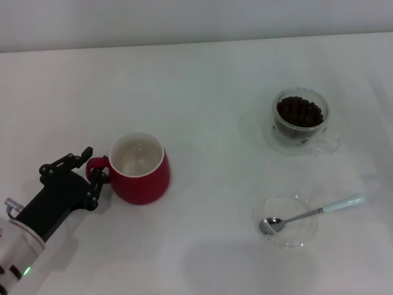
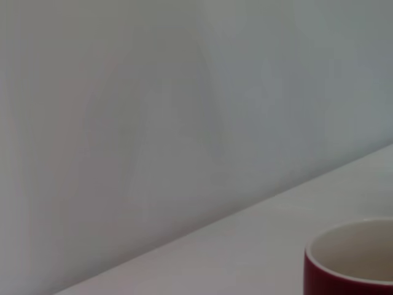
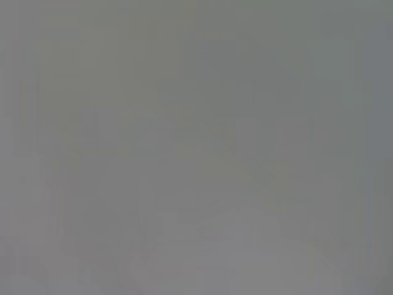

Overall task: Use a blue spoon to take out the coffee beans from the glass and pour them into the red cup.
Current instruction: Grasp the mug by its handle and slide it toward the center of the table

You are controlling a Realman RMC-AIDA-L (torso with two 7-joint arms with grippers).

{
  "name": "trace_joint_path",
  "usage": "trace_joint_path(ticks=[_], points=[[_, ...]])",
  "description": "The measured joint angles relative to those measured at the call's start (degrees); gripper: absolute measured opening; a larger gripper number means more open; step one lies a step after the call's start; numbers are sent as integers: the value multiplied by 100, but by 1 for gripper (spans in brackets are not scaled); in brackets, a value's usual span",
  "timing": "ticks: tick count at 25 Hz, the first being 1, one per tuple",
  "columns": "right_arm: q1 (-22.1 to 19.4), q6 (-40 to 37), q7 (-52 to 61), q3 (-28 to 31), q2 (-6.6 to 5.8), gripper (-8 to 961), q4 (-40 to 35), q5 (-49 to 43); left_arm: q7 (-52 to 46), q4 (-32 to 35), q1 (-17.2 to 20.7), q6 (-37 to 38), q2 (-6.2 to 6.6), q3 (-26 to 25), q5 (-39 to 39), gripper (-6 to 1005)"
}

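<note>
The red cup (image 1: 141,175) stands at the left of the table, its white inside showing nothing in it, its handle turned toward my left gripper (image 1: 94,165). That gripper is open, with one black finger on each side of the handle. The left wrist view catches only the red cup's rim (image 2: 350,264). At the far right the glass (image 1: 300,120) holds a heap of coffee beans (image 1: 299,111). The blue spoon (image 1: 313,212) lies at the near right, its metal bowl in a small clear dish (image 1: 288,236) and its pale handle pointing right. My right gripper is out of view.
The glass sits on a flat clear saucer (image 1: 255,132). The white table (image 1: 209,92) runs back to a pale wall. The right wrist view shows only a grey blur.
</note>
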Motion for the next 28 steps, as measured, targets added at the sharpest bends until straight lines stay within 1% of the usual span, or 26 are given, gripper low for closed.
trace_joint_path(ticks=[3, 6, 20, 28], points=[[15, -9, 0, 11, 0, 820, -28, 12, 1, 0, -30, -1, 2, 2, 20, 402], [30, -11, 0, 14, 0, 819, -39, 20, 1, 0, -69, -12, 1, 2, 54, 168], [45, 47, 25, 30, 0, 812, -59, 49, -7, 47, -380, -222, -6, -1, 365, 144], [49, 54, 30, 30, 0, 807, -59, 48, 2, 114, -707, -505, -17, -1, 718, 141]])
